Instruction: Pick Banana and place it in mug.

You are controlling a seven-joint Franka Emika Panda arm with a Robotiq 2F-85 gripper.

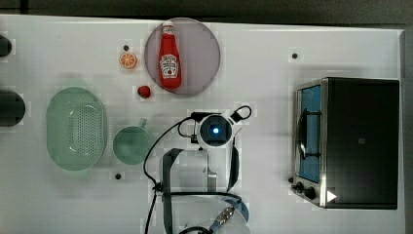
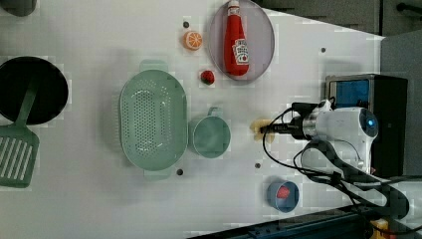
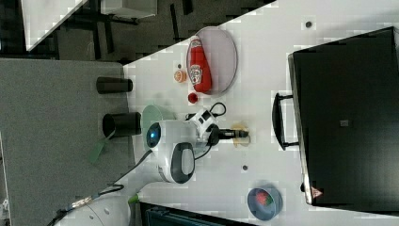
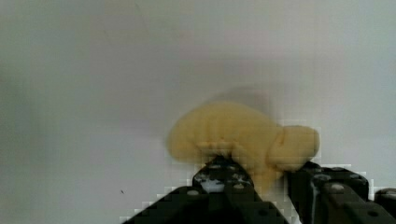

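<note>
The pale yellow banana lies on the white table, and its ends stick out past my fingers in the left view and in the right view. My gripper is down at table level and shut on the banana, one black finger on each side of it. In the left view the gripper sits to the right of the pale green mug, about a mug's width away. The mug stands upright with nothing in it.
A large green colander stands right beside the mug. A ketchup bottle lies on a grey plate, with an orange slice and a red fruit nearby. A toaster oven and a blue bowl flank my arm.
</note>
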